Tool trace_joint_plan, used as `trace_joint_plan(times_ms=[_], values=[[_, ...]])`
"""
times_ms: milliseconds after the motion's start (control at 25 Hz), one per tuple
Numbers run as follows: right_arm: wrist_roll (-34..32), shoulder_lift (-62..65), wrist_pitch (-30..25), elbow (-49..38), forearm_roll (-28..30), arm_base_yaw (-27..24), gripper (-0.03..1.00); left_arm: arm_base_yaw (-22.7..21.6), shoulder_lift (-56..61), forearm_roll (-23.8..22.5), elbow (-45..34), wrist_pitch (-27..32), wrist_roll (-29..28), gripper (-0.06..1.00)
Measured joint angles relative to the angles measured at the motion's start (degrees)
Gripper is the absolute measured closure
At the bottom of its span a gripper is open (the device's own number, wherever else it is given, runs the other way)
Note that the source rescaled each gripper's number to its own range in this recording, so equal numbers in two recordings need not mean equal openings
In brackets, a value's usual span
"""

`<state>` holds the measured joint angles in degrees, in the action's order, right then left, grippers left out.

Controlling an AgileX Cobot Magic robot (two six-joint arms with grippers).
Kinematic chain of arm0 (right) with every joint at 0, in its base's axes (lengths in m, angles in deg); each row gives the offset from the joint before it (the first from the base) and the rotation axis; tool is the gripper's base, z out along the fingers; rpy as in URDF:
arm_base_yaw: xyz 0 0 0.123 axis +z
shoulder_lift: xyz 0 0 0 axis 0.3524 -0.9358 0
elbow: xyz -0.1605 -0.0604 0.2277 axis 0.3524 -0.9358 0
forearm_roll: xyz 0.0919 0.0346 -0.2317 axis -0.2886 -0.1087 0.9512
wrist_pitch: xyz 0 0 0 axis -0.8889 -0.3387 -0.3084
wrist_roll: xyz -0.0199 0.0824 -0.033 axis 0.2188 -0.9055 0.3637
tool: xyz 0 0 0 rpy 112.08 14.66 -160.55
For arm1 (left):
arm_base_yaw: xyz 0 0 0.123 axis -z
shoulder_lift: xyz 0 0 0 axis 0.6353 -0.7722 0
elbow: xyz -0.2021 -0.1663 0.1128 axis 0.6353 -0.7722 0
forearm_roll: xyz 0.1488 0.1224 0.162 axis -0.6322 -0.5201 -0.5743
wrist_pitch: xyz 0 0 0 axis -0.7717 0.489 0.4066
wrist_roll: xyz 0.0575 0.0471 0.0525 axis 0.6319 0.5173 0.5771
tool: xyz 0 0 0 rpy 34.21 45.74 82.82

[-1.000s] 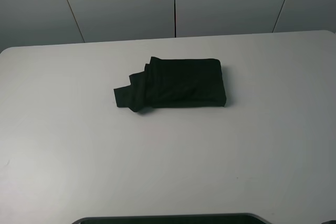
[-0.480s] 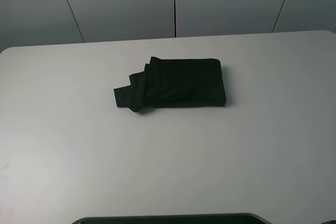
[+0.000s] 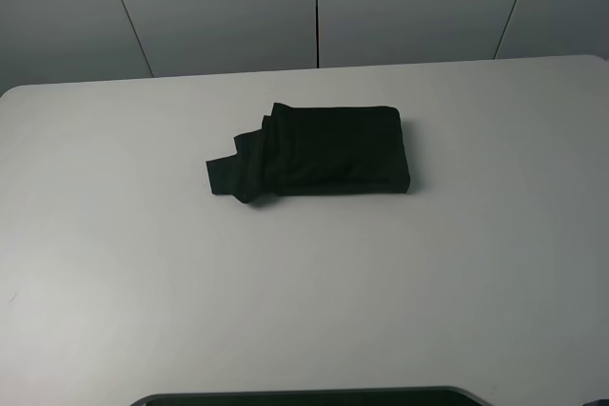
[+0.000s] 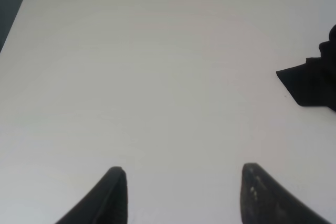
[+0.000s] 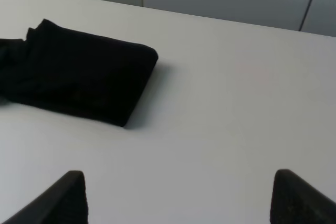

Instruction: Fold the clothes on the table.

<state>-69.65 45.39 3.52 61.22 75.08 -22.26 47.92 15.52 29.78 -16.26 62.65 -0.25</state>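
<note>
- The clothes are seen as one black garment folded into a compact rectangular bundle, lying flat on the white table a little behind its middle in the high view.
- The bundle's right edge is folded square, while at its left end looser layers are stepped outward into an uneven flap.
- No print or lettering can be made out on the dark fabric.
- The left gripper is held with its two dark fingers spread apart above bare table, nothing being between them.
- In the left wrist view only the corner of the garment's loose flap is caught at the frame edge, well apart from the fingers.
- The right gripper is likewise held wide apart and empty over the table.
- In the right wrist view the folded bundle is shown resting beyond the fingers, untouched by them.
- Neither arm is shown in the high view.
- Grey wall panels are seen behind the table's far edge.
</note>
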Motion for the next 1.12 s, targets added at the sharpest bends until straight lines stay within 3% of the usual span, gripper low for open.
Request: trace_joint_plan(times_ms=[1120], values=[[0.25, 0.00, 0.00, 0.00, 0.00, 1.63, 0.20, -0.91, 0.00, 0.00, 0.00, 0.00, 0.00, 0.29]])
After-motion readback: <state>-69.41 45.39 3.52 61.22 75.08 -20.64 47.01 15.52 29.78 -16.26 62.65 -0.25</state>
